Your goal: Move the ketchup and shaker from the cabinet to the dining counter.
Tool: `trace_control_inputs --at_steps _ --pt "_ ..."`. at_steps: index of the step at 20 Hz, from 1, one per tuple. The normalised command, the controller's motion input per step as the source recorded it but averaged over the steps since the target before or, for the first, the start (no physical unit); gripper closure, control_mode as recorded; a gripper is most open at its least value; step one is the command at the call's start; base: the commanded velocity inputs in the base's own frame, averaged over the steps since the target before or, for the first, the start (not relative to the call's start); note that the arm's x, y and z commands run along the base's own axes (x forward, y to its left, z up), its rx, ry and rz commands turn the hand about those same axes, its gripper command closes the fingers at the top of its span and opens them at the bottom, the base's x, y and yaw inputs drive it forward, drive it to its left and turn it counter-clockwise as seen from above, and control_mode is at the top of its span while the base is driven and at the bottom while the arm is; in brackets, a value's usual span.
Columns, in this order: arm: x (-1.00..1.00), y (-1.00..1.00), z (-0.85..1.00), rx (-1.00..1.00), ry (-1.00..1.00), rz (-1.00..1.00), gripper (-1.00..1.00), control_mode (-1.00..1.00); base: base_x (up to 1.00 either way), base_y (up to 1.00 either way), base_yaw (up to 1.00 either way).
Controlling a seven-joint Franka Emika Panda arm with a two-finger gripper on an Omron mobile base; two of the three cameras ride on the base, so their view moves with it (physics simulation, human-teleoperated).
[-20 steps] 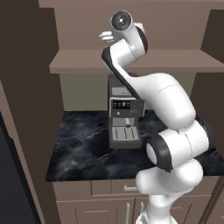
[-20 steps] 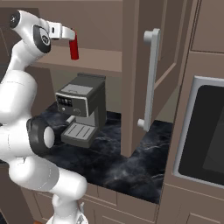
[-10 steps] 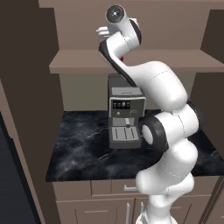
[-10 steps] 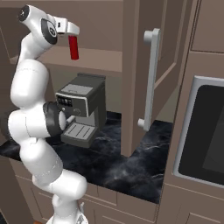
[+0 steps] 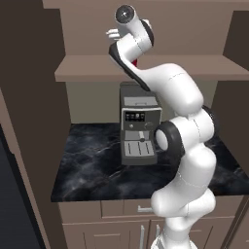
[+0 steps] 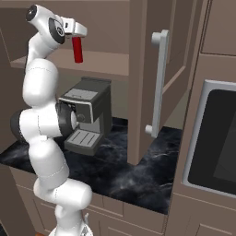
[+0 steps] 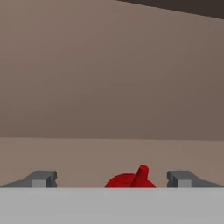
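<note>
from the left base camera, the slender red ketchup bottle (image 5: 135,62) is almost wholly hidden behind the white arm, on the brown wooden cabinet shelf (image 5: 87,70). from the right base camera it stands upright under the two-finger gripper (image 6: 77,33). along the hand camera, its narrow top sits between wide-spread fingertips (image 7: 40,178), nothing held; its base is cut off.

— Where does your arm stand?
— Raised high from the base, elbow bent, wrist turned forward at shelf height.
— And your gripper (image 7: 111,178)?
— Your jaws are spread wide, fingertips (image 7: 43,177) well apart, clamping nothing.
</note>
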Motion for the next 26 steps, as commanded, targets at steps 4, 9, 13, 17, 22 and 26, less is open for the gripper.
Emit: trace_control_inputs --at_steps 4,9,13,17,22,26 --pt "0.22 -0.12 -0.16 0.0 0.0 0.0 1.0 -1.0 0.0 0.0 0.0" --pt "0.24 -0.22 -0.18 0.0 0.0 0.0 1.0 -1.0 0.0 0.0 0.0" --pt "-0.08 -0.07 -0.05 0.0 -0.01 0.0 1.0 -1.0 0.0 0.0 0.0" --pt "-0.85 0.0 0.0 0.0 -0.13 0.0 1.0 -1.0 0.0 0.0 0.0" --pt "-1.0 0.0 0.0 0.01 -0.17 0.0 1.0 -1.0 0.0 0.0 0.0" --pt "-1.0 0.0 0.22 0.0 -0.14 0.0 1.0 -1.0 0.0 0.0 0.0"
